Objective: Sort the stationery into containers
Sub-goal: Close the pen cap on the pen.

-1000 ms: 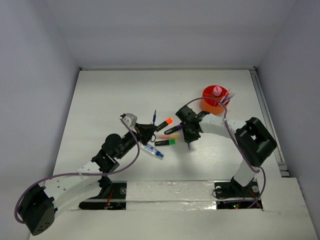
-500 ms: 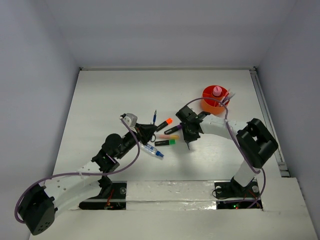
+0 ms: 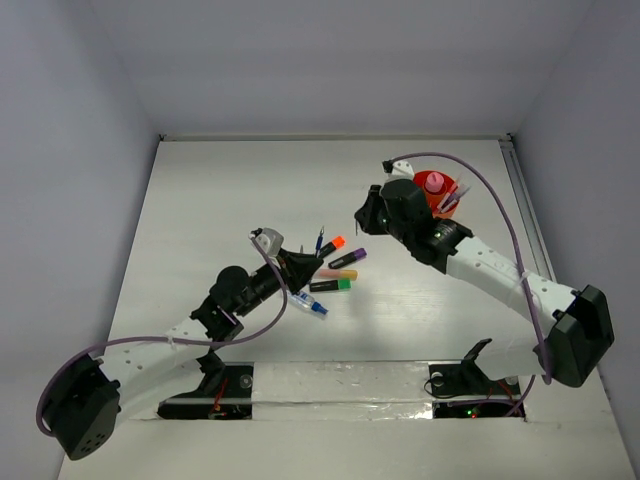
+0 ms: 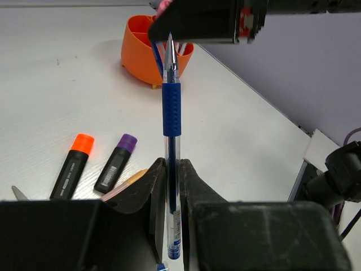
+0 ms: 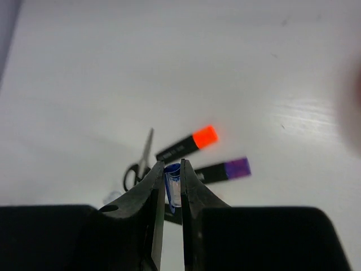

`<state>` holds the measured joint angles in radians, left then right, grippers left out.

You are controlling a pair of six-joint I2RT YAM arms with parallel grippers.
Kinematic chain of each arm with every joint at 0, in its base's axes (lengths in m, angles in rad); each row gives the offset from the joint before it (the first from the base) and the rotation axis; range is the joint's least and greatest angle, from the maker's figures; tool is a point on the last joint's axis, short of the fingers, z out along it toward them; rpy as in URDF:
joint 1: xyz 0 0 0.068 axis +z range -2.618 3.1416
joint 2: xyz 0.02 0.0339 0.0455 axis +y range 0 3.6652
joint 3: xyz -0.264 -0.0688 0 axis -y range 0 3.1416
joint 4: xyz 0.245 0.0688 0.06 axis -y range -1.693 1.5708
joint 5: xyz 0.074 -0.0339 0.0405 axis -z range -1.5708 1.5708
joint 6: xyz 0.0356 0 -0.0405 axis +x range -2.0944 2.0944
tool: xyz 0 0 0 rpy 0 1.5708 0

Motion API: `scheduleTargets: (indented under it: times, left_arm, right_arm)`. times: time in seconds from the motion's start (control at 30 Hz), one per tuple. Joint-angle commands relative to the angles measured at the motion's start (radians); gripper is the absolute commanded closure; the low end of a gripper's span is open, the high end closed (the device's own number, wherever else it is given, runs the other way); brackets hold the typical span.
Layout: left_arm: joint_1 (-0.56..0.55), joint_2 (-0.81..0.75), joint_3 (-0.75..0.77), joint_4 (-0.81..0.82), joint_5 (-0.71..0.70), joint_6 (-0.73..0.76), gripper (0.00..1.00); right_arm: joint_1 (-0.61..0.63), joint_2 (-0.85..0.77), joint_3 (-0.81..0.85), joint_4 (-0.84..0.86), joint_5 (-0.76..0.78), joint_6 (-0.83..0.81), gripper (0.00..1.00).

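Highlighters point(image 3: 331, 286) and scissors point(image 5: 145, 151) lie unsorted on the tabletop point(image 3: 220, 190); the orange cup point(image 4: 138, 51) holds few items. Left pincer point(image 4: 172, 169) clamps a blue pen point(image 4: 172, 107), right pincer point(image 5: 172, 169) a pen cap point(image 5: 172, 189).

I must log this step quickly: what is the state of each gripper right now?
Left gripper: closed on a thin blue pen with clear plastic barrel.
Right gripper: closed on a small blue translucent item, likely a pen cap.

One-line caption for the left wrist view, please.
Left tool holding a blue pen, tip toward the orange cup.
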<state>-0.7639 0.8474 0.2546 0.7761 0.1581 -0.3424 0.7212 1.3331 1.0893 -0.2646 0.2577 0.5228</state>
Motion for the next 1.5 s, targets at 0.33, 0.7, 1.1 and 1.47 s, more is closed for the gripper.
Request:
scheduleTargets:
  times: [0.33, 0.7, 1.1, 1.47]
  left_arm:
    - [0.003, 0.048, 0.005, 0.106, 0.049, -0.021, 1.00]
    - [0.003, 0.093, 0.031, 0.065, 0.014, -0.017, 1.00]
    - [0.021, 0.065, 0.032, 0.023, -0.040, -0.012, 1.00]
    - [0.051, 0.078, 0.038, 0.017, -0.037, -0.029, 1.00]
  right_arm:
    - [0.007, -0.002, -0.085, 0.568, -0.054, 0.146, 1.00]
    - [0.060, 0.015, -0.106, 0.642, -0.112, 0.183, 1.00]
    - [0.087, 0.020, -0.115, 0.616, -0.117, 0.178, 1.00]
    - [0.106, 0.026, -0.118, 0.605, -0.123, 0.183, 1.00]
